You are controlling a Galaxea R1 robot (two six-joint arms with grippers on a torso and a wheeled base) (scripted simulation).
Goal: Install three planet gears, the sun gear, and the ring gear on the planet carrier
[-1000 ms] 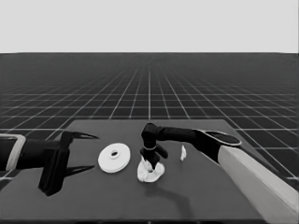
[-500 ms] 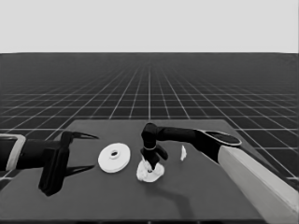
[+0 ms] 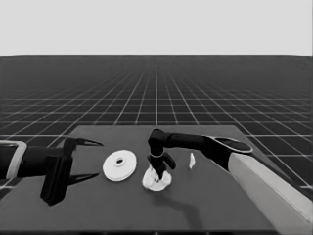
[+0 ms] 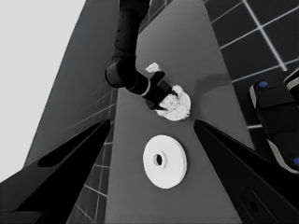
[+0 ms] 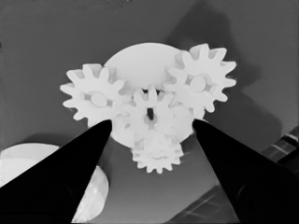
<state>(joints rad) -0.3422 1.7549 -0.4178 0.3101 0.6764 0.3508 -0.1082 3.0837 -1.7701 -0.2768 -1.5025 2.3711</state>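
Head view: the dark table (image 3: 98, 215) runs under a gridded floor and pale band; the left gripper (image 3: 85, 159) waits over the table's left end, fingers spread wide and empty. The larger round part (image 3: 120, 166) lies mid-table, the smaller round part (image 3: 157, 180) just beside it under the right gripper (image 3: 160, 172), a thin white piece (image 3: 192, 160) nearby. Left wrist view: bare table surrounds the larger disc. Right wrist view: fingers apart, holding nothing, over four gears (image 5: 150, 116) on the smaller part.
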